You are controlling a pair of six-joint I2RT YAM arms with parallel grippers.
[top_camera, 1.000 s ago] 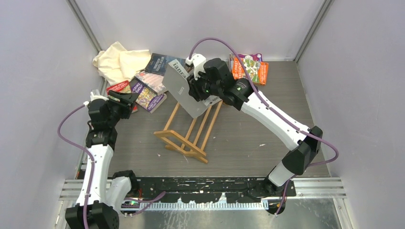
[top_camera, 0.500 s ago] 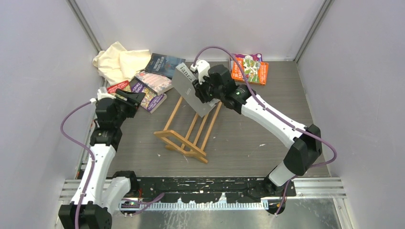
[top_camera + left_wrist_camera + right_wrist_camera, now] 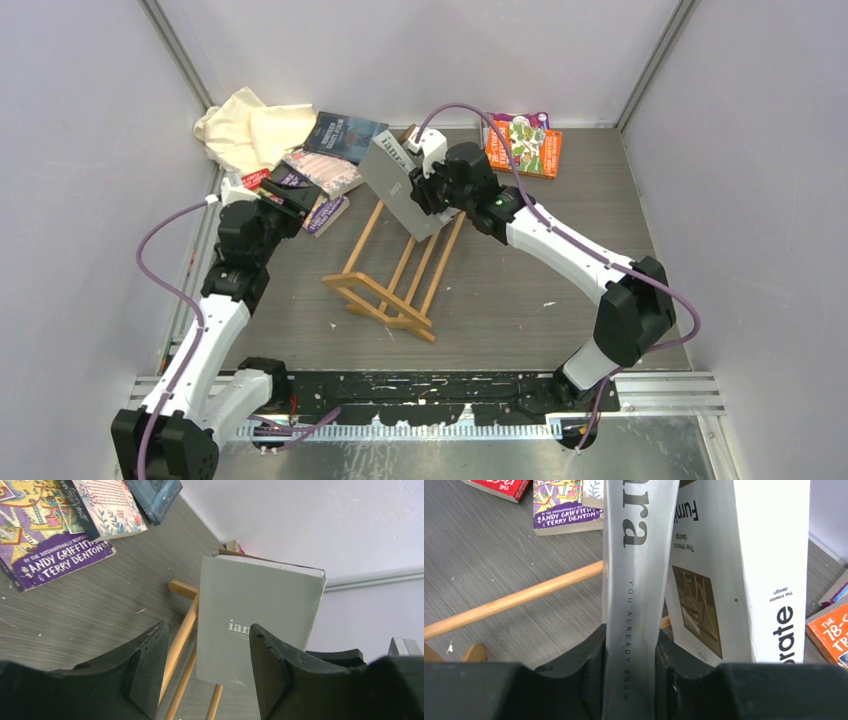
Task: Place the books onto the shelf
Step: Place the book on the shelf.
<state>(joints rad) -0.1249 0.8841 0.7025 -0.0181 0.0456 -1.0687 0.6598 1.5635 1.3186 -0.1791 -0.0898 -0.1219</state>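
A: State of right pincer (image 3: 630, 645)?
B: Clamped on spine of grey book (image 3: 393, 190), held tilted over far end of shelf (image 3: 395, 280). Touching shelf or not: cannot tell.
A: And left pincer (image 3: 283, 197)?
B: Half open, empty, hovering near loose books (image 3: 320, 175) on tabletop (image 3: 520, 280), far left.

Bright, even, shadowless light; sharp focus.

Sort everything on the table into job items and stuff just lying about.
Job:
grey book
white book
purple book
blue book
orange book
shelf

Lying about:
cloth
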